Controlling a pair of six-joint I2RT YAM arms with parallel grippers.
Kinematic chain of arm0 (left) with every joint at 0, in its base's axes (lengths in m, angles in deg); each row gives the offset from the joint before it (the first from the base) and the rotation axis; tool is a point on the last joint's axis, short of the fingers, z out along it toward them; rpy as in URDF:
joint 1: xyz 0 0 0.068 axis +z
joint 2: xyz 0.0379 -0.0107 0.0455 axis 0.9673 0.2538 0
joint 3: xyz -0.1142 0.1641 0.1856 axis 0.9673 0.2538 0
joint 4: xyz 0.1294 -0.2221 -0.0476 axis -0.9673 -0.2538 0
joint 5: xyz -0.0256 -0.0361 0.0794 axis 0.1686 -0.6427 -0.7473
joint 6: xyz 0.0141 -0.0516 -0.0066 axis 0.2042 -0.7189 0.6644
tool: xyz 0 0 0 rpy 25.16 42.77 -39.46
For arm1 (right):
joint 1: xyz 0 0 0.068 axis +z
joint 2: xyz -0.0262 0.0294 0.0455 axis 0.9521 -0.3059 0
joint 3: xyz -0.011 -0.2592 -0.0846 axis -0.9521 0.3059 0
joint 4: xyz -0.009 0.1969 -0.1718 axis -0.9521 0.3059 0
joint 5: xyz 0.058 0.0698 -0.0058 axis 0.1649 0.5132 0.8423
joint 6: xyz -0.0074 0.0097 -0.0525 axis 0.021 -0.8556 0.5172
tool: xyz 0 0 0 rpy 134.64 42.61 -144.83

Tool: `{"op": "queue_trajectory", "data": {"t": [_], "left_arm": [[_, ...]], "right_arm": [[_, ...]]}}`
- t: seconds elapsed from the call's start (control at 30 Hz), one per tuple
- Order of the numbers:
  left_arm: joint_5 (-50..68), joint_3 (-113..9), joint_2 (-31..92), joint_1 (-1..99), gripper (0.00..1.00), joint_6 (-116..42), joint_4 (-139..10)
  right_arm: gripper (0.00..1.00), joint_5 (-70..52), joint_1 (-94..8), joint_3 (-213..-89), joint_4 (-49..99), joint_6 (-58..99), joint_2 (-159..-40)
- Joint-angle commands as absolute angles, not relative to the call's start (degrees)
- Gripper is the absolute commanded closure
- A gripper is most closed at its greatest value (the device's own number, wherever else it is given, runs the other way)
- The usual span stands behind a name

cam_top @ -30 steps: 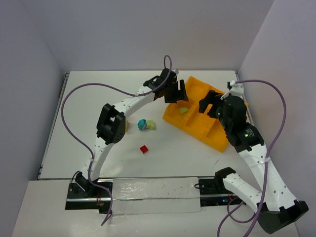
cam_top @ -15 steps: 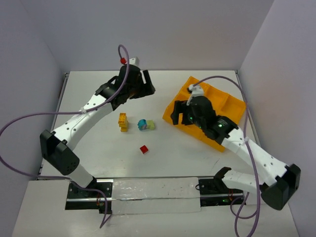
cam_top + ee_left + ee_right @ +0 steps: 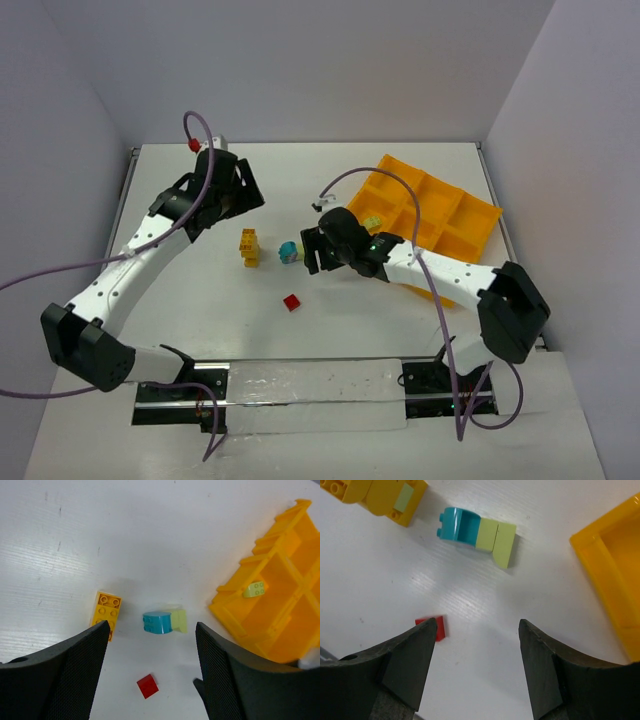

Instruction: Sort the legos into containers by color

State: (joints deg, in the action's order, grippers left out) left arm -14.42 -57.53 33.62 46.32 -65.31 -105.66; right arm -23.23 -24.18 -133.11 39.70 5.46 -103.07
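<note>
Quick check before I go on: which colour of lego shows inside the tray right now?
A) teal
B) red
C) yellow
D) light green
D: a light green brick lies in a compartment of the orange tray, while the red brick, the teal brick and the yellow stack sit out on the table.

1. Right wrist view: the orange-yellow plastic divided tray is cut by the right edge.
2. The stack of yellow studded bricks is cut by the top edge.
3. The small red flat brick sits partly behind one jaw of the right gripper.
</note>
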Motion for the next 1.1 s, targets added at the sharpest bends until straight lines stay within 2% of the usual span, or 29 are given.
{"op": "queue_trajectory", "data": {"t": [0.0, 0.2, 0.67, 1.07], "left_arm": [[-14.9, -56.8, 30.8, 46.5, 0.23, -65.6, -105.3], [-15.3, -56.9, 30.5, 46.7, 0.23, -65.0, -106.0], [-14.8, -56.1, 30.9, 46.8, 0.24, -64.8, -105.5], [-15.0, -55.8, 31.0, 46.8, 0.24, -64.7, -105.6]], "right_arm": [[0.27, -23.4, -24.0, -133.7, 29.4, 7.2, -106.7], [0.32, -24.4, -24.6, -135.0, 25.5, 9.9, -115.3], [0.35, -22.4, -27.6, -138.4, 22.0, 10.9, -123.3], [0.51, -21.4, -27.9, -140.6, 20.9, 11.2, -126.7]]}}
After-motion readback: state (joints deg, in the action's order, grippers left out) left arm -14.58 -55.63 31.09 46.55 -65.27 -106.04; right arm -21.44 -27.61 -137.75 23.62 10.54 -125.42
